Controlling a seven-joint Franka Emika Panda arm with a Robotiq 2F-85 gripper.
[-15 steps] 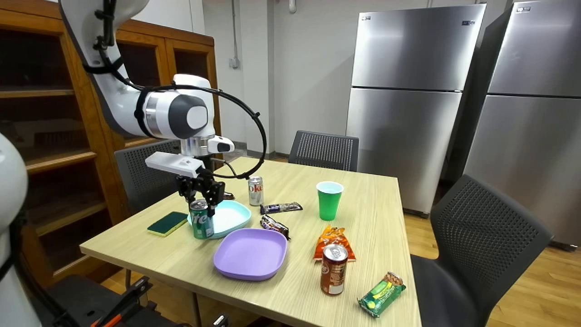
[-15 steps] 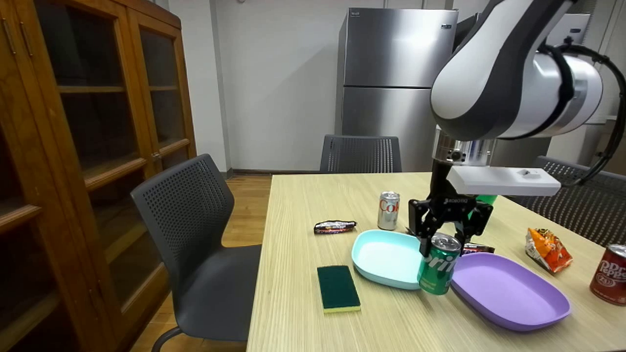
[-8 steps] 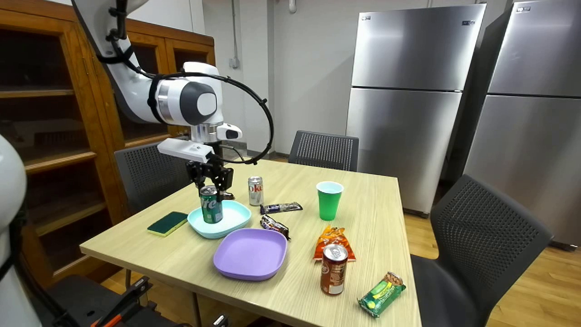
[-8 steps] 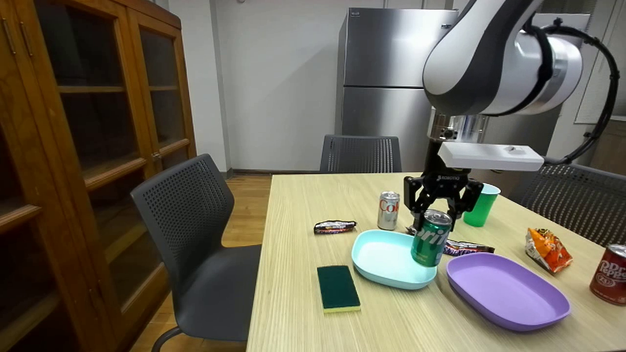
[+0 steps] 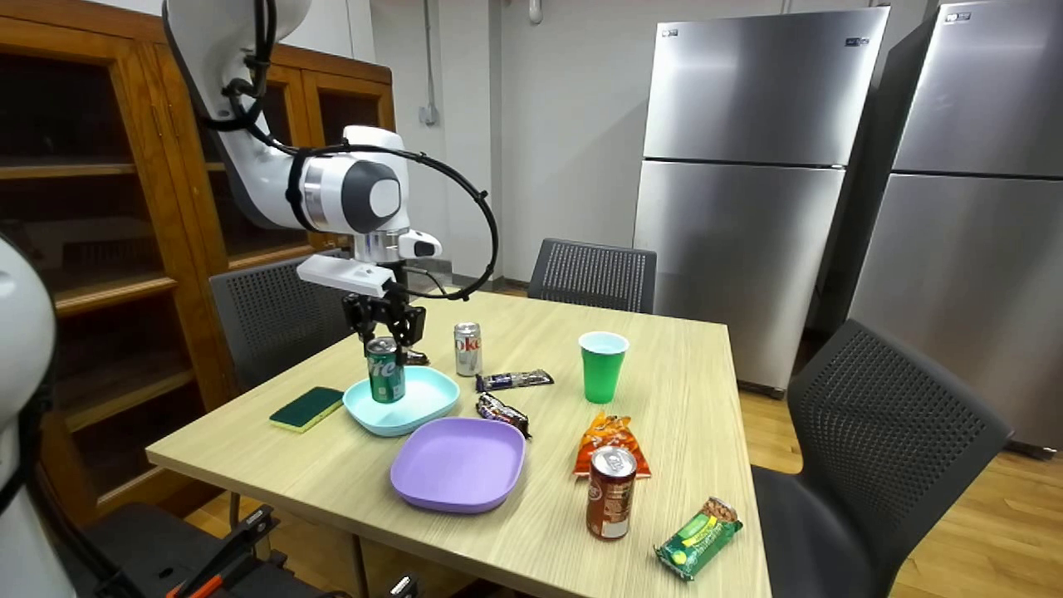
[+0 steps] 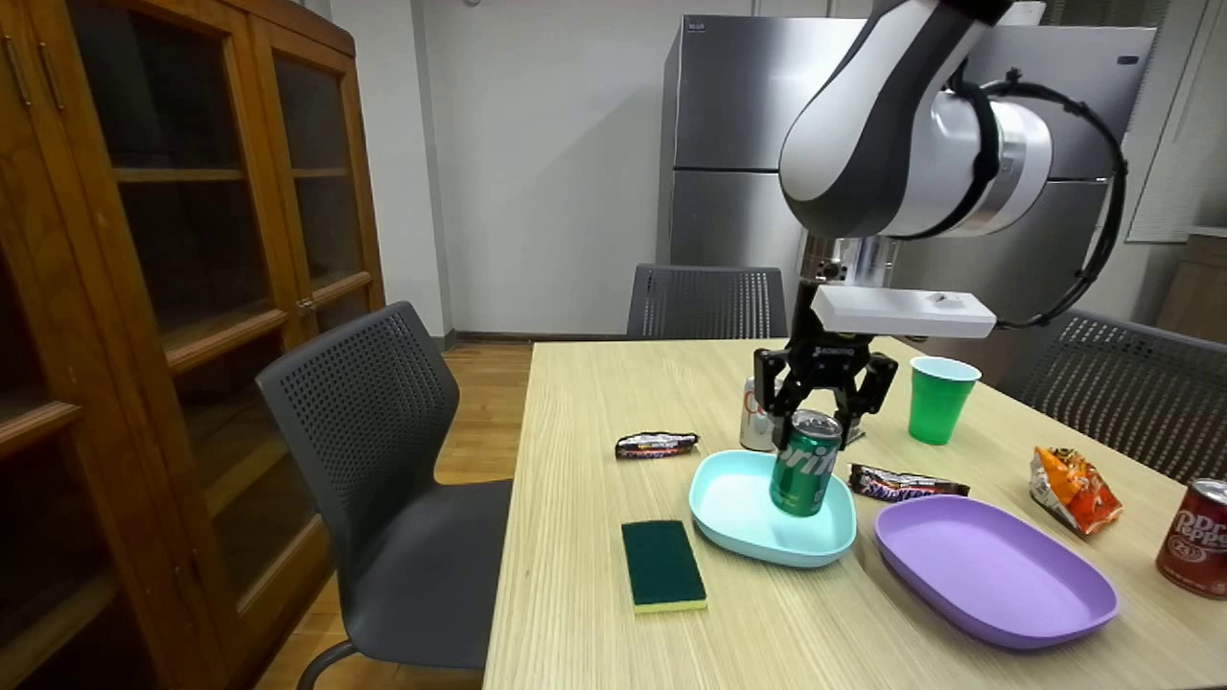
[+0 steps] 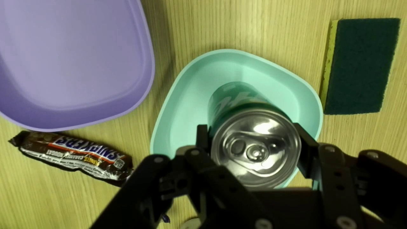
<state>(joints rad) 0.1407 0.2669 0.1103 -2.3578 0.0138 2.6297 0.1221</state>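
Observation:
My gripper (image 6: 815, 433) is shut on a green Sprite can (image 6: 801, 477), with a finger on each side near its top. It holds the can over the light-blue dish (image 6: 733, 503), within its rim, and the can leans slightly. I cannot tell whether the can's bottom touches the dish. In the wrist view the can's silver lid (image 7: 254, 149) sits between the two black fingertips, and the dish (image 7: 182, 124) shows around it. The can (image 5: 387, 382) and dish (image 5: 428, 403) also show in an exterior view.
A purple dish (image 6: 997, 575) and a green sponge (image 6: 663, 565) lie beside the light-blue dish. Snickers bars (image 6: 906, 482), a silver Coke can (image 5: 467, 349), a green cup (image 5: 602, 370), an orange snack bag (image 5: 610, 440), a Dr Pepper can (image 5: 611, 498) and a green-wrapped bar (image 5: 699, 538) are around.
The gripper has carried the Sprite can up and over from the light-blue dish's edge beside the purple dish to inside its rim. The other objects have not moved.

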